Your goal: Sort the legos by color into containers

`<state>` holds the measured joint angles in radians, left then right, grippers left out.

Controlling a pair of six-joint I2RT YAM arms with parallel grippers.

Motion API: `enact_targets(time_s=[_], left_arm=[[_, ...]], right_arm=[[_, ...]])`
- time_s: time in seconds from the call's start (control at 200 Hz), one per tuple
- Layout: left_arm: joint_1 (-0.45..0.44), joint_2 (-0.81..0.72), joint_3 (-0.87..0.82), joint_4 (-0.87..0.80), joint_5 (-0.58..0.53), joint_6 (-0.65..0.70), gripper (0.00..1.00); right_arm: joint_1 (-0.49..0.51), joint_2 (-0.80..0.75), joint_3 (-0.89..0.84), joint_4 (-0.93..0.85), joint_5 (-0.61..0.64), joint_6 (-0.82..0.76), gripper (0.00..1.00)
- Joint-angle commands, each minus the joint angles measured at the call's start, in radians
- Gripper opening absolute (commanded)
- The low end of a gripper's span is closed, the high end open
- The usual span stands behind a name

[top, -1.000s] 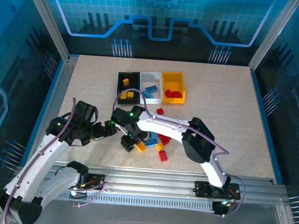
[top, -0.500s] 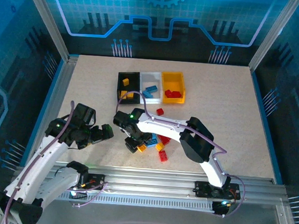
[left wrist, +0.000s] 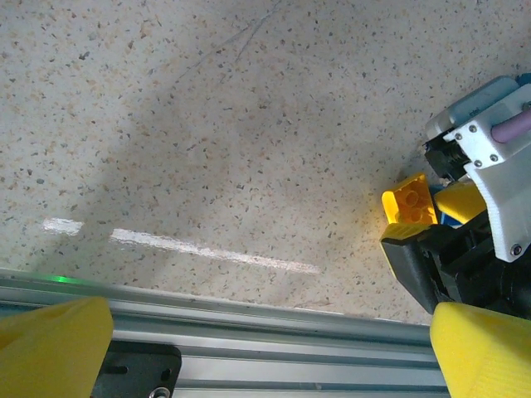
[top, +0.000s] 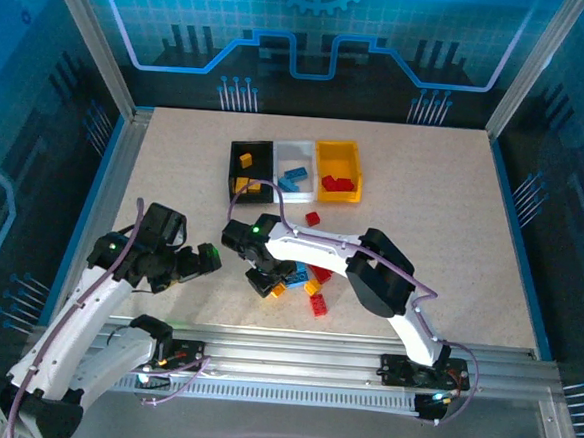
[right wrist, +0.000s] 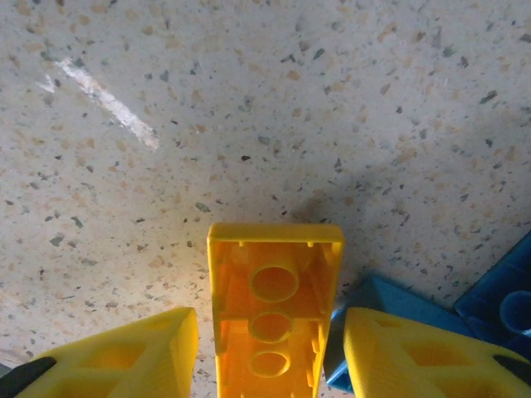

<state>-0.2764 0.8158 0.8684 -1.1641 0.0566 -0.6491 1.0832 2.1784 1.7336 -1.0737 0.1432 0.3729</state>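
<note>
My right end effector (right wrist: 270, 325) is parted astride an orange-yellow plastic brick (right wrist: 274, 290) that lies hollow side up on the speckled bench (right wrist: 249, 99). A sliver of bench shows beside one finger (right wrist: 133, 361), so nothing is clamped. Blue plastic bricks (right wrist: 398, 311) touch the brick on one side. It sits at the left rim of the loose pile of red, blue and orange-yellow bricks (top: 308, 278), near the bench's front aluminium rail (top: 313, 343). My left end effector (left wrist: 272, 323) is spread wide over the bench behind that rail, just left of the pile, with bare bench beyond. The joined black plastic bin (top: 261, 157), white bin (top: 289, 151) and orange-yellow bin (top: 336, 157) stand at mid-bench, well apart from the pile. A lone red brick (top: 312, 218) lies between.
</note>
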Motion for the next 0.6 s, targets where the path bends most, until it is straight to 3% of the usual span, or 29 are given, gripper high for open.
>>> enact_targets(time_s=[0.0,0.225,0.445,0.595], left_arm=[[0.009,-0.017,0.000,-0.040,0.003,0.005,0.99],[0.009,-0.029,-0.011,-0.045,0.009,0.002,0.99],[0.010,-0.029,0.003,-0.051,0.008,0.014,0.99],[0.013,-0.029,0.016,-0.048,0.009,0.014,0.99]], right_arm=[[-0.014,0.053,0.002,0.001,0.026,0.021,0.52],[-0.016,0.049,0.012,0.008,0.080,0.053,0.40],[-0.043,-0.018,0.045,0.015,0.076,0.060,0.38],[-0.117,-0.084,0.060,0.051,0.002,0.101,0.36]])
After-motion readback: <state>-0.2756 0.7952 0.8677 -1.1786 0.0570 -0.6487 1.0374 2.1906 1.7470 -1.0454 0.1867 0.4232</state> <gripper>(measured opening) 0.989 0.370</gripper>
